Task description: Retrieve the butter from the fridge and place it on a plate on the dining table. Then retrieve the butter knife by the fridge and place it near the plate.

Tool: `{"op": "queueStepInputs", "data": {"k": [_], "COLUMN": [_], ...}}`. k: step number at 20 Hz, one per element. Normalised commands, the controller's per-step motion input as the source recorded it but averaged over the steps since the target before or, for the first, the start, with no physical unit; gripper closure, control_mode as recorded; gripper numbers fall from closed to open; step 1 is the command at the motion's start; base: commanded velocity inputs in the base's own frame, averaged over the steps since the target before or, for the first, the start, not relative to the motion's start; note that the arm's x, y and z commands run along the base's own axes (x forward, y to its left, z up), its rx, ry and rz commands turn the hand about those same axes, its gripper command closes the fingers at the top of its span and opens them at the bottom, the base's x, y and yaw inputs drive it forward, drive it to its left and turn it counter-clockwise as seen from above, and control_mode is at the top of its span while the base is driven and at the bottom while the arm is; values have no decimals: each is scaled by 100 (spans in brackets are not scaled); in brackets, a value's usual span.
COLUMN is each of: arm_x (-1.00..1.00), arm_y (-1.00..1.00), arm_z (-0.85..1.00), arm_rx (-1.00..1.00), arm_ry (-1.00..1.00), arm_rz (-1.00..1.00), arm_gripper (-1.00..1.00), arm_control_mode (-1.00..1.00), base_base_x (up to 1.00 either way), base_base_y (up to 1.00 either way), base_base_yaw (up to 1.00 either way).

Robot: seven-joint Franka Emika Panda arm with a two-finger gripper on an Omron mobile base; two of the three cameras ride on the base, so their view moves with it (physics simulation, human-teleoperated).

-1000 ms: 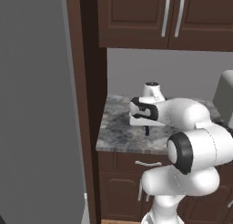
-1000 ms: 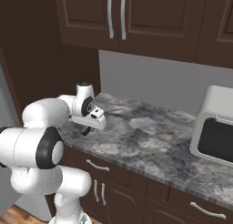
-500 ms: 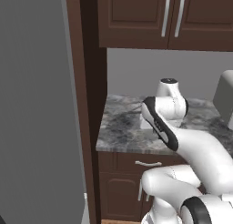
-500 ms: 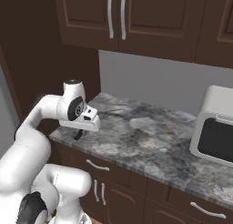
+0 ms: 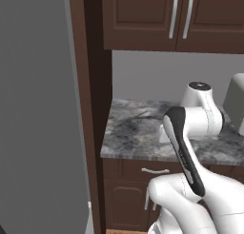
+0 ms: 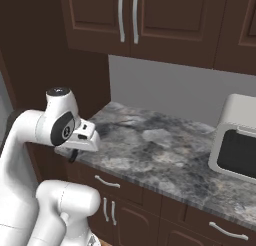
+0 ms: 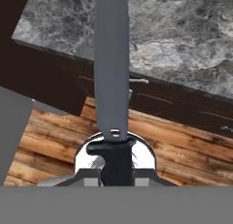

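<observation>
My gripper [image 7: 117, 170] is shut on the dark handle of the butter knife [image 7: 111, 73], whose long grey blade points away from the hand, across the counter's front edge. From the right base view the gripper [image 6: 79, 146] hangs at the counter's near left corner, with the dark knife [image 6: 73, 155] below the hand. The light-grey fridge [image 5: 33, 114] stands to the left of the counter. The butter, the plate and the dining table are out of view.
A grey marbled counter [image 6: 150, 145] runs under dark brown wall cabinets [image 6: 150, 20], with a white microwave [image 6: 237, 140] at its right end. Drawer fronts with handles [image 6: 107, 182] lie below. A wooden floor [image 7: 182, 145] shows under the hand.
The arm has folded back from over the counter toward its front left corner. The hand has come back and slightly up with the knife still in the grip.
</observation>
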Motion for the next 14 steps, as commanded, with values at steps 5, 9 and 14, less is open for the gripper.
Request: {"op": "queueStepInputs", "data": {"k": [5,9,14], "arm_x": [-32,-28,-23], "arm_y": [0,0,0], "arm_z": [43,25,34], "arm_rx": [0,0,0], "arm_ry": [0,-4,0], "arm_rz": [0,-2,-6], "arm_gripper": [100,100,100], "arm_control_mode": [-100,-100,-100], "base_base_x": [0,0,0], "base_base_y": [0,0,0], "base_base_yaw": [0,0,0]}}
